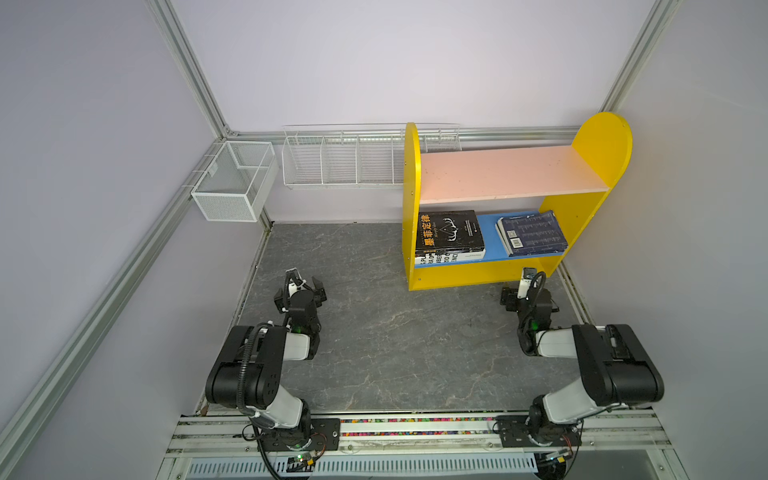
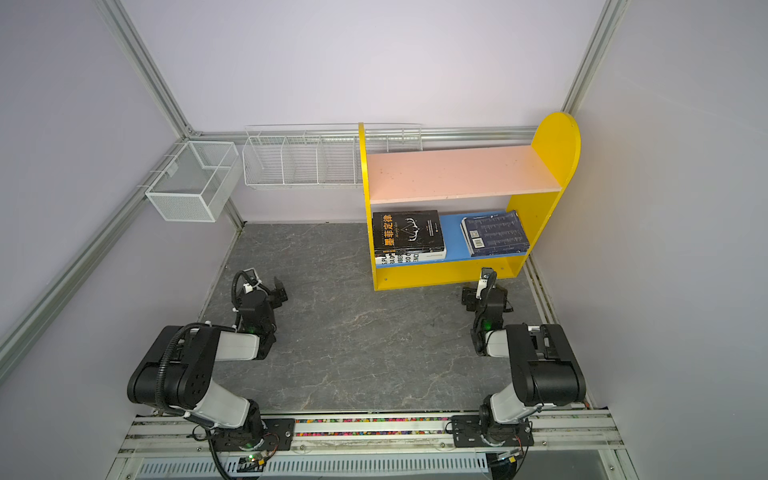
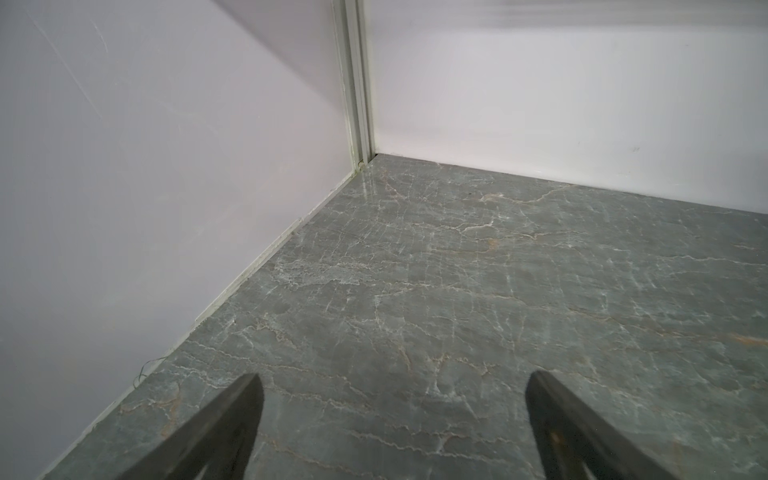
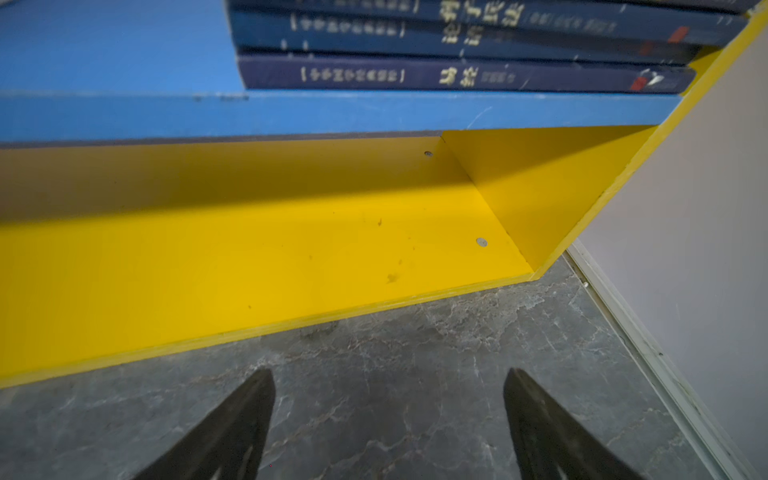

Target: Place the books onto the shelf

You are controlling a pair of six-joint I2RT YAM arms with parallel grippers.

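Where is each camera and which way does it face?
Top views: above the robot's base, looking down on shelf, left arm, right arm.
Left wrist: faces the table corner; open left pincer shows.
Right wrist: faces shelf base, navy books; open right pincer shows.
Shared: top and right wrist views show navy books.

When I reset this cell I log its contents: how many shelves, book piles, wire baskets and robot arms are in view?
Shelf: 1
Book piles: 2 (black-topped pile, navy pile, both on the blue lower board)
Wire baskets: 2 (mesh basket, divided wire basket)
Robot arms: 2 (left arm, right arm)
Total: 7
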